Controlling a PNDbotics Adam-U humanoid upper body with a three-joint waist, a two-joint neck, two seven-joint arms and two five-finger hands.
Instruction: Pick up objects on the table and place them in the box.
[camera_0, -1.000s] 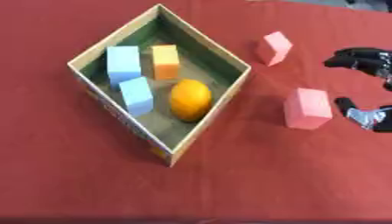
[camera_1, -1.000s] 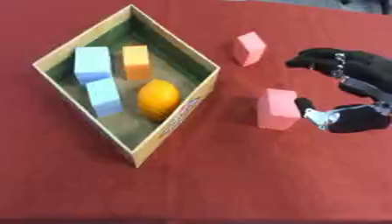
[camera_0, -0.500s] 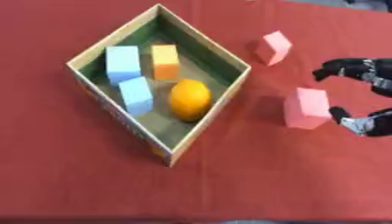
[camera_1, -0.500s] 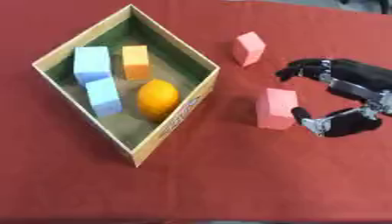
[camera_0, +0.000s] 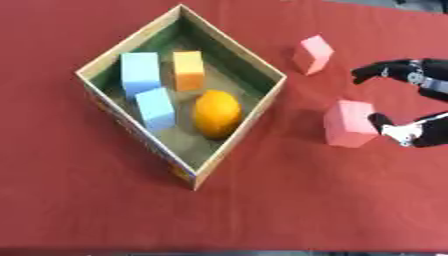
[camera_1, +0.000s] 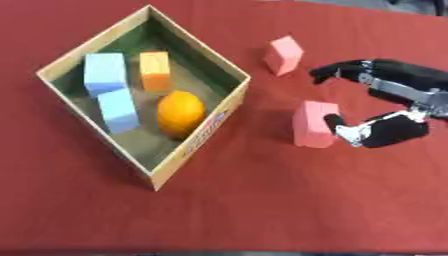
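In the left eye view the right hand (camera_0: 418, 107) comes in from the right, spread wide, thumb above the near pink block (camera_0: 350, 123) on the red cloth (camera_0: 289, 200). In the right eye view its fingers (camera_1: 343, 71) arch between that block and a second pink block (camera_1: 283, 54), the box (camera_1: 197, 145) to their left holding two blue blocks (camera_1: 105, 72), an orange block (camera_1: 155, 70) and an orange (camera_1: 180, 112).

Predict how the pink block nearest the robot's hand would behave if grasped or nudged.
The pink block has flat faces and stands on the red cloth, so it would probably slide or tip, not roll. It looks like foam, as do those in the box, so likely light and slightly squashy. The right hand, thumb still above it, could topple it.
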